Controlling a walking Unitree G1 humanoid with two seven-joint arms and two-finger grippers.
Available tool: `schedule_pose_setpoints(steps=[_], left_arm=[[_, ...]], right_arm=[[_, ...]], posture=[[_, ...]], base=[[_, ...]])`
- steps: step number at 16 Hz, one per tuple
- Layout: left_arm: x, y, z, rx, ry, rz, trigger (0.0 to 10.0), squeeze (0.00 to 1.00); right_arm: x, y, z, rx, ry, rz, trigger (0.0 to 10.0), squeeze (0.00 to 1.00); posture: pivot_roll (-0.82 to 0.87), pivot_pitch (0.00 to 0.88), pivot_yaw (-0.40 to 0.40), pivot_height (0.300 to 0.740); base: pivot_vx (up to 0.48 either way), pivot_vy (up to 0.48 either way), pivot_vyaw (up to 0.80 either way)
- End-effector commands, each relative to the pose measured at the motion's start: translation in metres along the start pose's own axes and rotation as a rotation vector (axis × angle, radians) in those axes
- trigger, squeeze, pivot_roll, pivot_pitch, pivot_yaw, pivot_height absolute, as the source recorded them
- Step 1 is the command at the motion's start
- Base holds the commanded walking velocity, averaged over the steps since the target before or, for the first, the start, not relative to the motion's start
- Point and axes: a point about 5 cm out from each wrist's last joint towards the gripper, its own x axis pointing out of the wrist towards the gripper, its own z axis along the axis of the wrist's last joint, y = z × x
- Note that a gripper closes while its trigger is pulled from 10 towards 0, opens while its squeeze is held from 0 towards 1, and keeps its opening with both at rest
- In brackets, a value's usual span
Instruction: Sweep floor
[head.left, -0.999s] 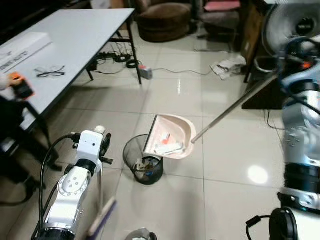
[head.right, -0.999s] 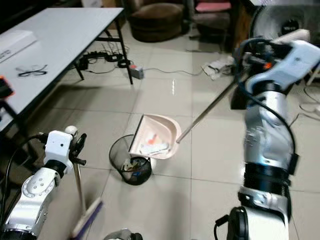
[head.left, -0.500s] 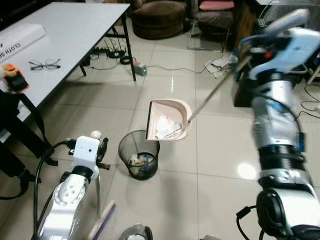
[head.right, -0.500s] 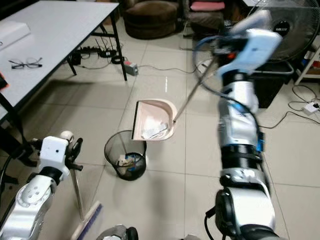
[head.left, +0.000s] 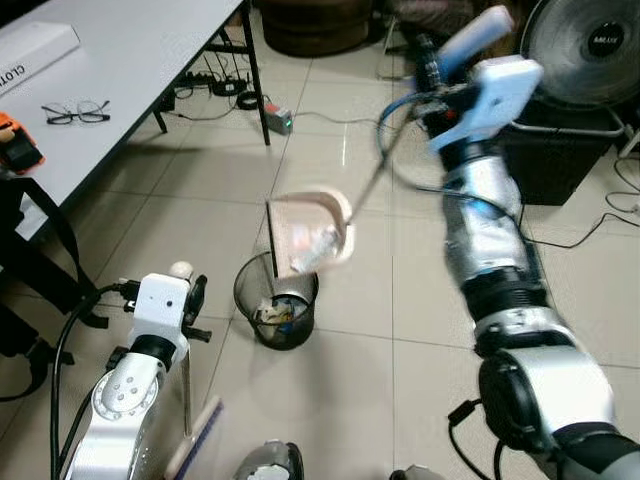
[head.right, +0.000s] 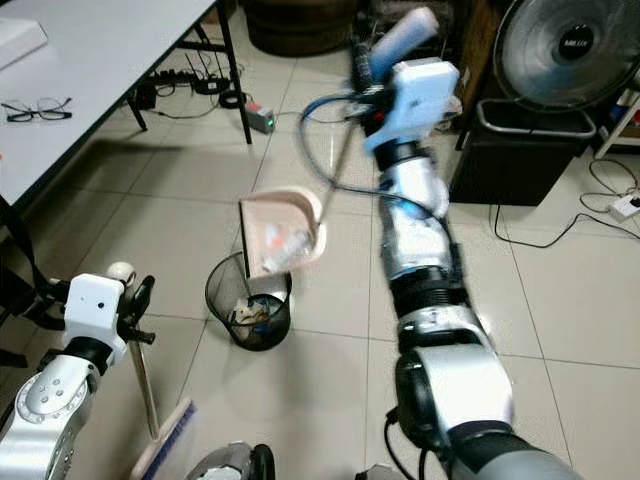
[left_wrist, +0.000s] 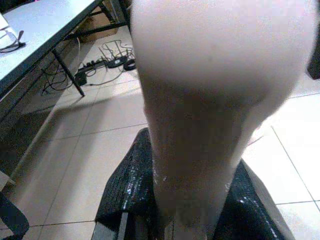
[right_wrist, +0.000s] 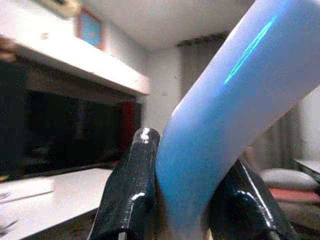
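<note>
1. Dustpan (head.left: 310, 232) is up in the air, centre of the head views, held so its mouth faces left over the black mesh bin (head.left: 276, 313). Bits of paper trash are sliding around inside the pan, and there's already some trash in the bin.
2. Right gripper (right_wrist: 185, 200) is at the top of the frame, pinching the light blue grip of the dustpan's long handle (head.left: 378, 178) between both black fingers. That arm looks blurry.
3. Left gripper (left_wrist: 185, 195) sits lower left, clamped around the pale top of the broom (head.right: 150, 395), which stands roughly upright with its brush end on the tiles at the bottom edge.
4. White table (head.left: 150, 60) fills the upper left, with a pair of glasses (head.left: 72, 111) lying on it.
5. Power strip (head.left: 277, 120) and cables lie on the floor past the table leg.
6. Standing fan (head.right: 565, 55) is in the upper right corner.
</note>
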Motion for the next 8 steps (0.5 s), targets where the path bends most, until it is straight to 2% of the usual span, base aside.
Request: schedule_pose_setpoints(steps=[1, 5, 6, 8], left_arm=[[-0.003, 0.007, 0.001, 0.027, 0.007, 0.02, 10.0, 0.0], [-0.003, 0.006, 0.001, 0.032, 0.001, 0.008, 10.0, 0.0], [-0.001, 0.004, 0.001, 0.034, -0.002, -0.001, 10.0, 0.0], [0.002, 0.0, 0.003, 0.034, -0.005, -0.006, 10.0, 0.0]], right_arm=[[0.01, 0.014, 0.01, -0.019, -0.074, 0.075, 10.0, 0.0], [0.004, 0.045, 0.003, -0.021, -0.102, 0.188, 10.0, 0.0], [0.0, 0.061, 0.001, -0.016, -0.119, 0.25, 10.0, 0.0], [-0.006, 0.078, 0.0, -0.029, -0.139, 0.332, 10.0, 0.0]], posture=[[0.16, 0.127, 0.055, 0.74], [0.16, 0.117, 0.066, 0.74], [0.16, 0.114, 0.068, 0.74], [0.16, 0.112, 0.068, 0.74]], base=[[0.0, 0.0, 0.0], [0.0, 0.0, 0.0], [0.0, 0.0, 0.0], [0.0, 0.0, 0.0]])
